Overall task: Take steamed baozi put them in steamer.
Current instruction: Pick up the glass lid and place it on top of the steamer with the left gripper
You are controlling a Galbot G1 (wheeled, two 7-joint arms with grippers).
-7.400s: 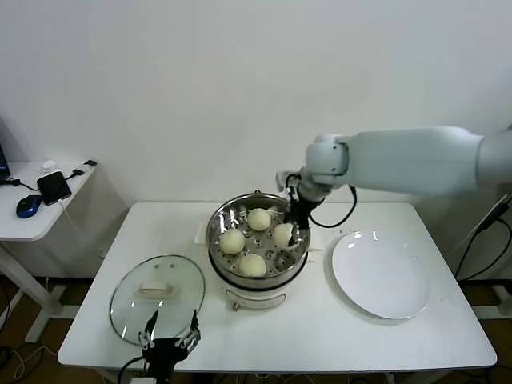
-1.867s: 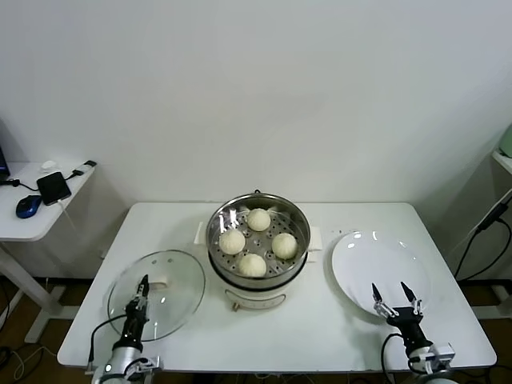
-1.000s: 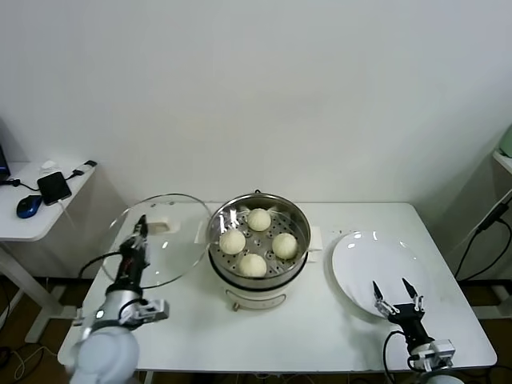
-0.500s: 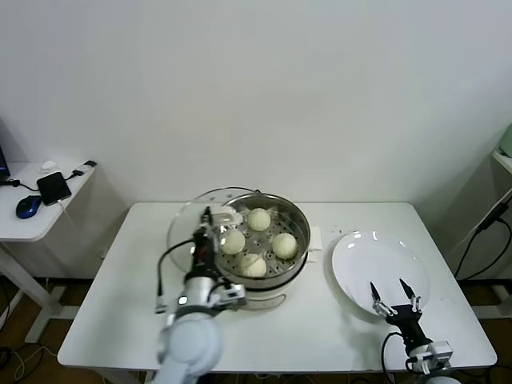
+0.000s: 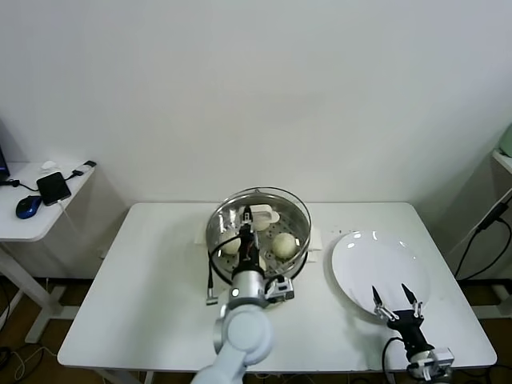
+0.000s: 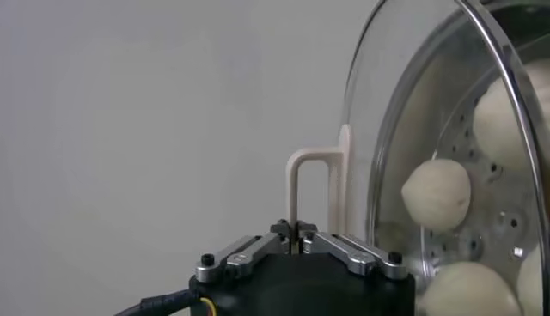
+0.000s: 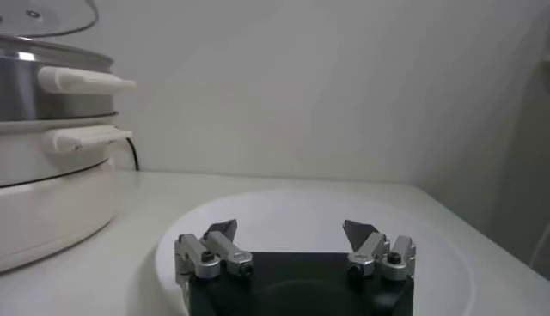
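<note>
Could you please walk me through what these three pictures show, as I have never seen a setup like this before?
This is a two-armed robot at a white table. The wide picture comes from a camera on its head; the other two come from cameras on its wrists. In the middle stands a round shiny steel steamer on a white base, with smooth cream-white baozi inside. The left end effector is shut on the white handle of a round glass lid, holding it over the steamer; its wrist camera sees that handle up close. The right end effector rests open, holding nothing, over the near edge of a large, bare white plate.
</note>
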